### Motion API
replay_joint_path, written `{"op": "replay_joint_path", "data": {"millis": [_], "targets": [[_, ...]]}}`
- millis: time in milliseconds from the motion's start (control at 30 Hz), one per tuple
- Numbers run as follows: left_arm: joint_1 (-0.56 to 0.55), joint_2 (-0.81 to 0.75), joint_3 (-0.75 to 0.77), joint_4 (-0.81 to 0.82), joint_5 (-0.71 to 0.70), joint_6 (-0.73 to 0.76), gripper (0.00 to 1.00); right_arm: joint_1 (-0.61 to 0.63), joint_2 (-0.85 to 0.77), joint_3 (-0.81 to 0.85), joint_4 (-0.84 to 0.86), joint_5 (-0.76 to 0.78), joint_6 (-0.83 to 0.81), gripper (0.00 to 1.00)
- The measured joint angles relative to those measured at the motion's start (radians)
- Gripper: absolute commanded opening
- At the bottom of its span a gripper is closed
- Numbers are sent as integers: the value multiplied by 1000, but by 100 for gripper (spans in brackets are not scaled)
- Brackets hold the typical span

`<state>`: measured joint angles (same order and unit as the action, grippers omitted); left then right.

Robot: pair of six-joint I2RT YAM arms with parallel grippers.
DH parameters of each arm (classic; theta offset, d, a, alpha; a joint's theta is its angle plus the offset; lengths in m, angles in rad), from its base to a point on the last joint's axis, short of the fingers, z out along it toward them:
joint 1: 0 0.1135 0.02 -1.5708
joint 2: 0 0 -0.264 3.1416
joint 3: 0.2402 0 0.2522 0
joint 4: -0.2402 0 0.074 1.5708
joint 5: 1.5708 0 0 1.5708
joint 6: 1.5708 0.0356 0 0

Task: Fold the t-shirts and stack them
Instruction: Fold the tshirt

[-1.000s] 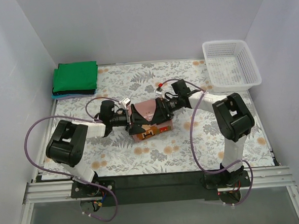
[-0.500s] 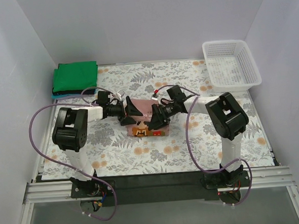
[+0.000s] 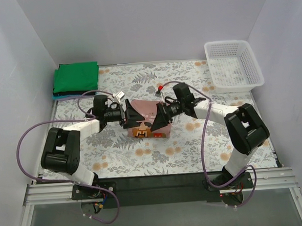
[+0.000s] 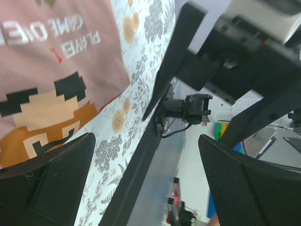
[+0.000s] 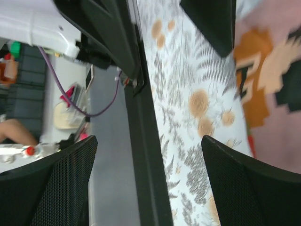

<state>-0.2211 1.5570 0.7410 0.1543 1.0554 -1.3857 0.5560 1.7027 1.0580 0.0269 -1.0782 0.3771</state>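
Overhead, left claw and right claw gape released over the soft, flat pink t-shirt.

Pink-brown t-shirt: matt fine-ribbed knit cloth. Its print lies flat and looks a bit smoother, no sheen.
Green t-shirt, far left corner of the table: matt, smooth cloth.
Table cloth: smooth printed fabric, matt.
Basket, far right corner: white plastic mesh, slight gloss.
Left gripper and right gripper: black matt plastic. Pads have a fine dotted, rough texture.
Arm shells: white glossy plastic.
Cables: smooth purple sheath.
Rail at the near edge: bare silver metal, satin finish.
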Motion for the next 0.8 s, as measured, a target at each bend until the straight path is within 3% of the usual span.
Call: {"op": "replay_joint_path", "data": {"millis": [200, 400, 633, 800], "targets": [[-34, 127, -61, 62, -27, -58, 88, 45, 137, -130, 57, -24, 66, 98], [-9, 219, -50, 29, -61, -25, 88, -26, 223, -133, 88, -46, 66, 98], [40, 209, -37, -44, -12, 33, 90, -94, 209, -166, 108, -92, 66, 98], [55, 105, -11, -50, 19, 10, 94, -112, 148, -113, 68, -95, 79, 98]]}}
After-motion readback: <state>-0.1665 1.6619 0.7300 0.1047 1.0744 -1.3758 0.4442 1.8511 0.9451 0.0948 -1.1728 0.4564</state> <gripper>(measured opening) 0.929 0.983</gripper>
